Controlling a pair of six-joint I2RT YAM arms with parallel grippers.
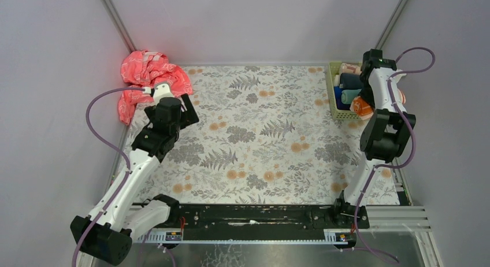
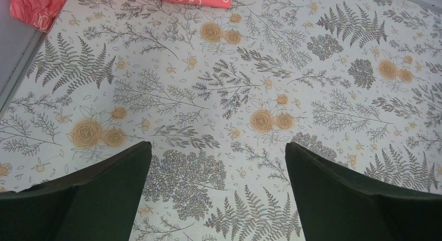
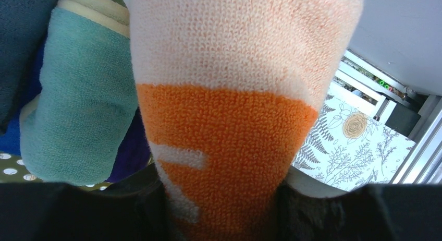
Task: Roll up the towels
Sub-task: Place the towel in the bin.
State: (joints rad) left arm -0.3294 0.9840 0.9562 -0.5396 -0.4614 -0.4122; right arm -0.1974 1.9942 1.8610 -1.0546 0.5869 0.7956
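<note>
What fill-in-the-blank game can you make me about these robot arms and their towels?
The two-tone towel in the right pincer is peach and ____. The left pincer is wide ____ above the flowery table cover. The mint-teal towel lies in the basket on the robot's ____ side.
Missing words: orange, open, right.

The middle of the desk [image 1: 266,140] between the two arms is bare patterned cloth, free to cross. The left tool [image 2: 218,147], fingers spread wide, hangs over bare desk. A crumpled pink cloth [image 1: 147,73] fills the far left corner. The basket [image 1: 334,88] at far right is packed: a teal towel [image 3: 78,110] and darker rolls [image 3: 21,43] crowd the orange towel [image 3: 224,121] clamped in the right tool [image 3: 221,204].
</note>
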